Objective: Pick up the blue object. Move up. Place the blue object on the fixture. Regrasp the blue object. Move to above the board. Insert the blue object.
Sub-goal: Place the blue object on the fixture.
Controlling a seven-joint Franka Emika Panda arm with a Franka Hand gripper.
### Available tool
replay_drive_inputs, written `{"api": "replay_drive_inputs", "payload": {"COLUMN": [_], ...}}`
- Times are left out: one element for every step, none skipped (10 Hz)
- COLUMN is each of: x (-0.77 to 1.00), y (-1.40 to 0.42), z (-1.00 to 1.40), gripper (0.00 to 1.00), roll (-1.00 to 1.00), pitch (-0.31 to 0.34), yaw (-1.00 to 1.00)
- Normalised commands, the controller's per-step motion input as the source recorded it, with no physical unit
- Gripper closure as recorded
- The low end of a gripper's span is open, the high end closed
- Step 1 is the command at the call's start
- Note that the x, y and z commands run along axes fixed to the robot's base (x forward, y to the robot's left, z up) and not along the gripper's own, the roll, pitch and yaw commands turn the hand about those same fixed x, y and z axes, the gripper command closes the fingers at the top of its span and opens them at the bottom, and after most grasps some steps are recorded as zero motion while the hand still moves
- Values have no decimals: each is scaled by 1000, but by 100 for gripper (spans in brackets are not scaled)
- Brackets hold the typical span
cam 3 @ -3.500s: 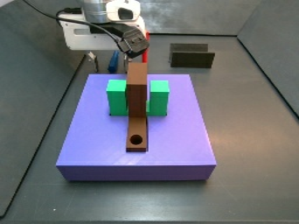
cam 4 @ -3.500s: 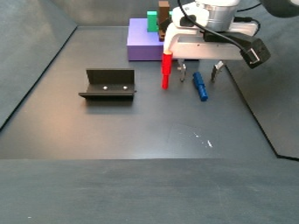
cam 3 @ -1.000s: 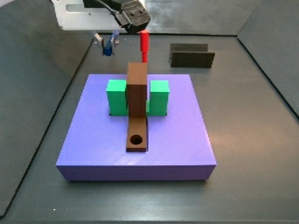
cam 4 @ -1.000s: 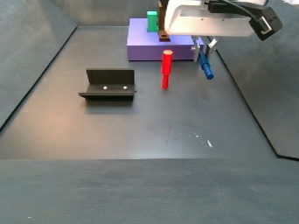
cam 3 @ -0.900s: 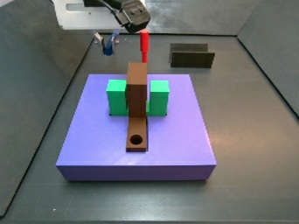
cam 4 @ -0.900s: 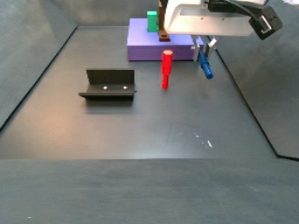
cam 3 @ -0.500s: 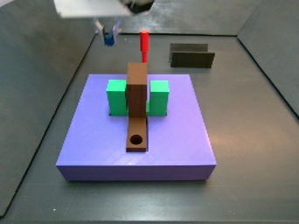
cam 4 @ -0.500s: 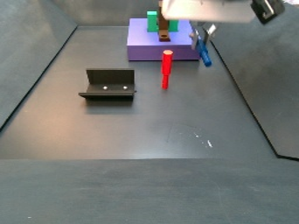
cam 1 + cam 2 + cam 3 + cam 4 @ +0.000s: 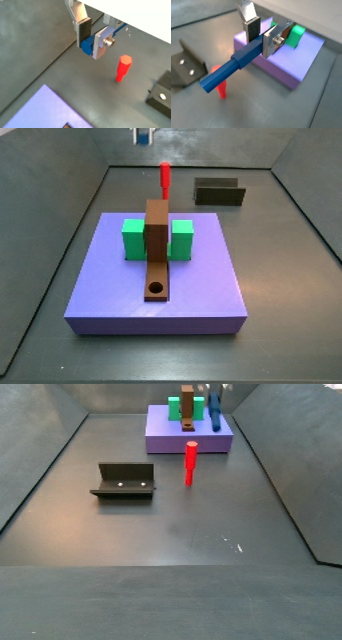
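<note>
Wrist views: tool (image 9: 260, 34) clamped on the blue object (image 9: 233, 65), lifted clear of the table. Move-up step underway. Next: carry it to the fixture (image 9: 123, 481), 9 o'clock of the red peg (image 9: 190, 462).

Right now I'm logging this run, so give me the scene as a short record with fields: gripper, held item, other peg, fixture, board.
gripper: gripper lifted high, near the top edge in both side views, jaws shut on the peg
held item: blue peg, tilted, clear of the floor
other peg: red peg upright on the floor
fixture: fixture with nothing on it
board: purple board, hole in brown bar unfilled
</note>
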Motion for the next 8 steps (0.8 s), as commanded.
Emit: {"api": "replay_drive_inputs", "payload": {"x": [697,780,834,863,920,923,929,926], "y": [109,203,274,317,260,186,166,114], "z": [400,146,0,0,0,-123,-126,-157], "gripper": [100,100,100,100,100,100,100,100], "roll": [-757,-546,-449,-300,-220,-260,-263,-311], "pitch": [260,311,329,351,374,411,406,394], "yaw": [-209,-160,-66,-49,-26,0,-11,-31]}}
